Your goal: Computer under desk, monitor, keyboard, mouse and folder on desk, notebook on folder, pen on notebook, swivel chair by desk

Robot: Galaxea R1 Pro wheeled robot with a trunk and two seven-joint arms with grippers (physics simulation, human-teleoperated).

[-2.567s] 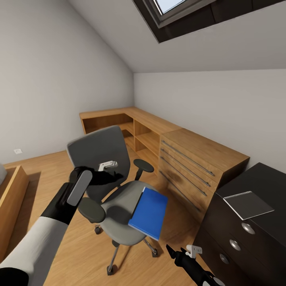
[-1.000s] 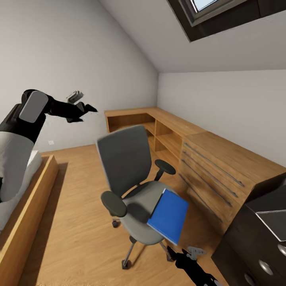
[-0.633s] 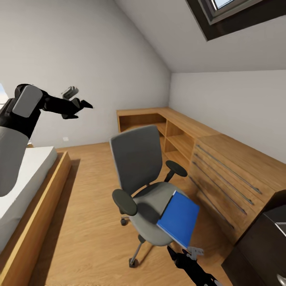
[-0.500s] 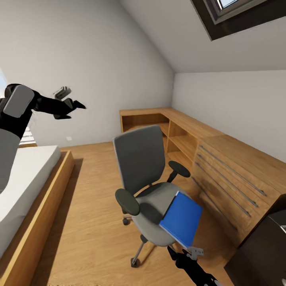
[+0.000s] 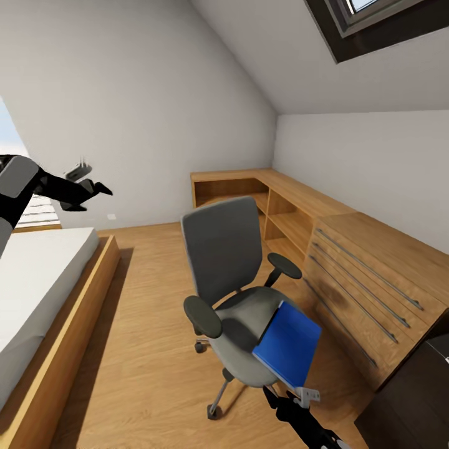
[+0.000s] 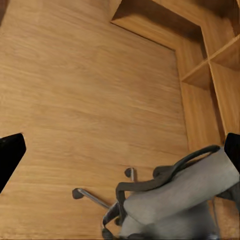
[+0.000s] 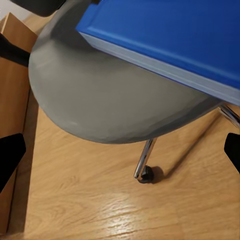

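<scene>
- Folder (image 5: 288, 345) is seen lying on the swivel chair (image 5: 237, 293) seat, overhanging the front-right edge; the move to the desk is judged not yet done.
- Swivel chair is parked on the wooden floor (image 5: 149, 324) in front of the light wooden chest (image 5: 368, 280); only a dark corner of the desk (image 5: 411, 399) is visible at the lower right, so the chair's final placement is judged still open.
- State of computer, monitor, keyboard, mouse, notebook and pen cannot be checked from these views.
- Right end effector (image 5: 293, 399) is held low, just below the folder's near edge; fingers are seen apart at both margins of the right wrist view, with nothing between them, and the folder (image 7: 170, 35) and seat (image 7: 110, 100) lie straight ahead.
- Left end effector (image 5: 93, 187) is raised out over the bed (image 5: 43, 293), well apart from the chair; fingers are seen apart in the left wrist view, nothing held.
- Judgement: early stage, folder pickup is the likely step in hand.
</scene>
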